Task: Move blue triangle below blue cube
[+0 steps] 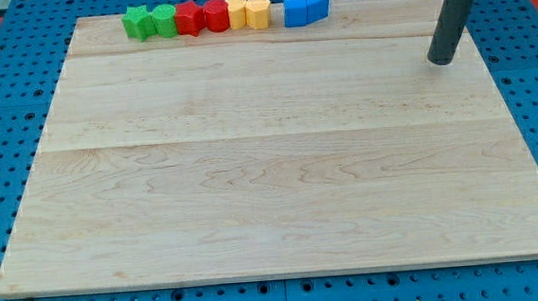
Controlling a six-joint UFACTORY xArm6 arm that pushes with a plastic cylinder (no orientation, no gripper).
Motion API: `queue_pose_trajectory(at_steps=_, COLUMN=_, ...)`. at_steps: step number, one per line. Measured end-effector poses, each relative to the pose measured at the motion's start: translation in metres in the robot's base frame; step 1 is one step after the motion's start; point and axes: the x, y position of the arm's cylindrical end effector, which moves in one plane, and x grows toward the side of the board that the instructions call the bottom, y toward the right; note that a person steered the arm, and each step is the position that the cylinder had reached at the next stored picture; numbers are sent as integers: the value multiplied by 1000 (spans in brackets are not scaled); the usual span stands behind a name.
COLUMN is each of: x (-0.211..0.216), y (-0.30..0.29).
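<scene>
— Blocks all sit in one row along the upper edge of the wooden board (pixel 280 178), right?

— Yes. From upper left: green star (pixel 137 23), another green block (pixel 164 20), two red ones (pixel 202 17), two yellow ones (pixel 248 12), then the blue cube (pixel 295 9) with the blue triangle (pixel 317 4) touching its right side.

— And your rod?

— I have no claw to open or close, only my tip (pixel 441 62), which rests on the board at the upper right, well apart from the blue pair. I judge it stands off there so I can come around behind the triangle.

— How does the triangle look?

— Small, wedge-shaped, glossy blue, tight against the cube. Nothing lies below the cube, so the target spot is free.
</scene>
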Motion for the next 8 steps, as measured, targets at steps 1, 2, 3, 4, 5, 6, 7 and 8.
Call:
queue_pose_trajectory(at_steps=1, x=0, y=7)
queue_pose_trajectory(at_steps=2, x=0, y=26)
queue_pose_trajectory(at_steps=3, x=-10, y=41)
queue_pose_trajectory(at_steps=4, x=-11, y=49)
queue_pose_trajectory(at_steps=5, x=-26, y=56)
queue_pose_trajectory(at_steps=6, x=-66, y=56)
queue_pose_trajectory(at_steps=7, x=-105, y=53)
queue_pose_trajectory(at_steps=8, x=-128, y=15)
